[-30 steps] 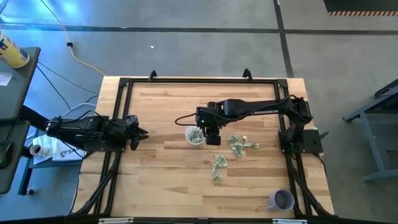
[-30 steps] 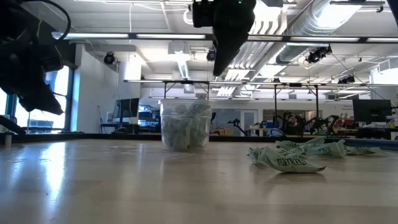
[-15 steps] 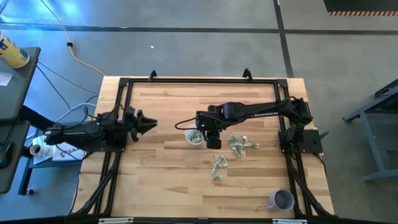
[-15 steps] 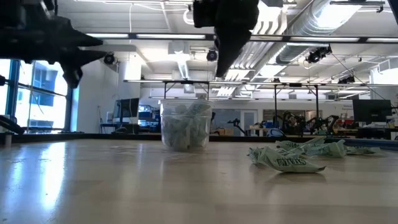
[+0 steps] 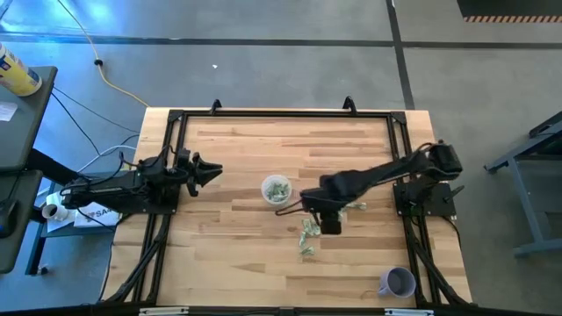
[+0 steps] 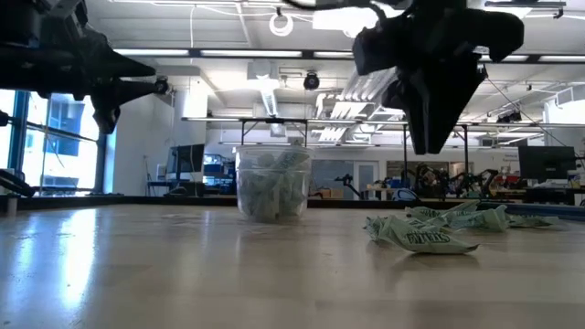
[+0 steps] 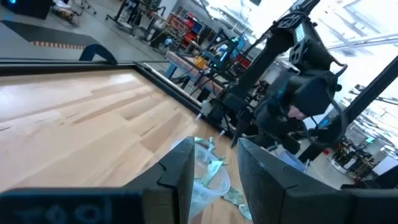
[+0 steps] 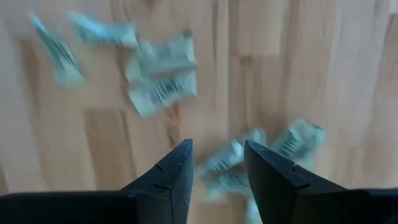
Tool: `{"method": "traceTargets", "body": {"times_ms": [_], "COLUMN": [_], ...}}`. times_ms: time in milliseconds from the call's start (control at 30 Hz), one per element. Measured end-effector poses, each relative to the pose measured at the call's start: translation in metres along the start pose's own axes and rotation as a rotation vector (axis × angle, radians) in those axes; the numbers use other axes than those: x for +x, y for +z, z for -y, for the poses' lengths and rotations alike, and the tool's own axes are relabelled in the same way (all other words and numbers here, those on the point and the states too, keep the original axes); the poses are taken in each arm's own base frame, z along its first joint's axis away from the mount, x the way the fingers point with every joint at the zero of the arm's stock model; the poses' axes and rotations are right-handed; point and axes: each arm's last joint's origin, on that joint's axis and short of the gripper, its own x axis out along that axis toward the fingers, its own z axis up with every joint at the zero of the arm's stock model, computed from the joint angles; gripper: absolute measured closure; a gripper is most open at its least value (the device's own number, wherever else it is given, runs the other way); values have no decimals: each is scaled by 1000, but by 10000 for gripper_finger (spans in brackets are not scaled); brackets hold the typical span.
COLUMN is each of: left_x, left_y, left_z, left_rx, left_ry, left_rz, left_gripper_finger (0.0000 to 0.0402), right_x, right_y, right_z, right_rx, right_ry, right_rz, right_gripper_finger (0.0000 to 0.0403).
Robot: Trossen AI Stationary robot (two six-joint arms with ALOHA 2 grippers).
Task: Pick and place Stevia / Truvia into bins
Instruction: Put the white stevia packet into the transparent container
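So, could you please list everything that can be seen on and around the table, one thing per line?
Table: one, light wood with a black frame.
Clear cup: one, whitish rim, near the table's centre, already holding packets.
Sweetener packets: many, green and white, loose on the wood right of the clear cup.
Purple cup: one, lavender, near the table's front right corner.
Side table: one, dark, beyond the left edge.
Left gripper: dark, open, at the table's left edge, empty.
Right gripper: dark, open, above the loose packets, empty.
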Motion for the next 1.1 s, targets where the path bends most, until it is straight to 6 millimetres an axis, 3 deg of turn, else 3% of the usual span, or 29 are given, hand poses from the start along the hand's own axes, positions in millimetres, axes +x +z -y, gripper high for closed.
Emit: {"method": "traceTargets", "body": {"times_ms": [100,233,400,500,633,733,867,1000,1100], "left_x": [0,-1,-2,-2,-2,-2,-2,-1,-1], "left_y": [-1,-4,-12,-14,-15,-15,-15,-16,-16], "left_z": [2,9,14,15,15,15,15,15,14], "left_rx": [-2,-7,-5,-4,-3,-3,-3,-2,-2], "left_ry": [-14,-72,-147,-178,-185,-184,-183,-181,-179], "left_rz": [-3,-26,-122,-162,-173,-175,-176,-179,-183], "left_gripper_finger": [245,245,245,245,245,245,245,245,245], "right_x": [2,22,47,49,51,38,17,2,-2], "right_y": [-8,-15,-26,-26,-35,-38,-39,-47,-51], "right_z": [-7,-15,-21,-31,-40,-39,-24,19,45], "right_rx": [35,34,307,419,463,506,541,639,568], "right_ry": [5,40,133,145,27,-75,-196,-221,-155], "right_rz": [92,123,81,141,163,172,178,127,146], "right_gripper_finger": [267,267,248,222,185,162,153,158,159]}}
